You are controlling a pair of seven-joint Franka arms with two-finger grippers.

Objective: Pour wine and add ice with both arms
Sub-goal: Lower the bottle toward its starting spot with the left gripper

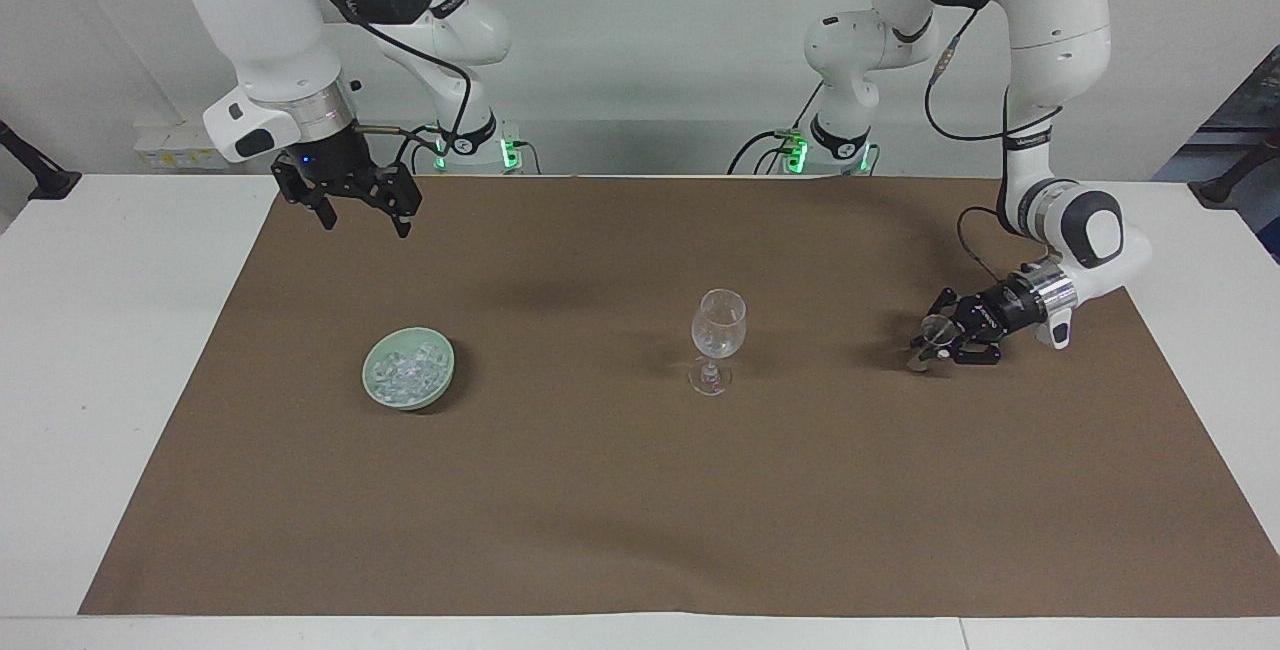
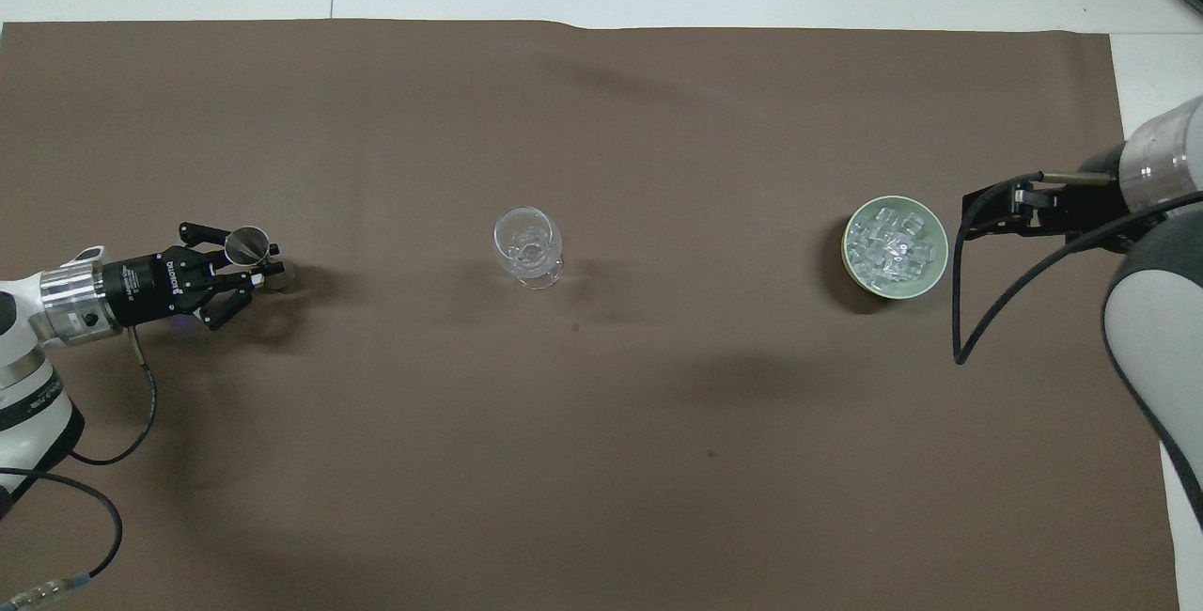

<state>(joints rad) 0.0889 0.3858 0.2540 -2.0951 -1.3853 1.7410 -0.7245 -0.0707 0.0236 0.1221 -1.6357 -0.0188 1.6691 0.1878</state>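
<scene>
Ice (image 2: 893, 245) in bowl (image 2: 926, 275) toward right arm's end, wine glass (image 1: 717, 338) mid-table

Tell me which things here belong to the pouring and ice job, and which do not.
For the job:
- wine glass
- ice in the green bowl
- small metal cup, gripped in the left hand
- right hand, open, moving

Not for the job:
- brown table cover
</scene>
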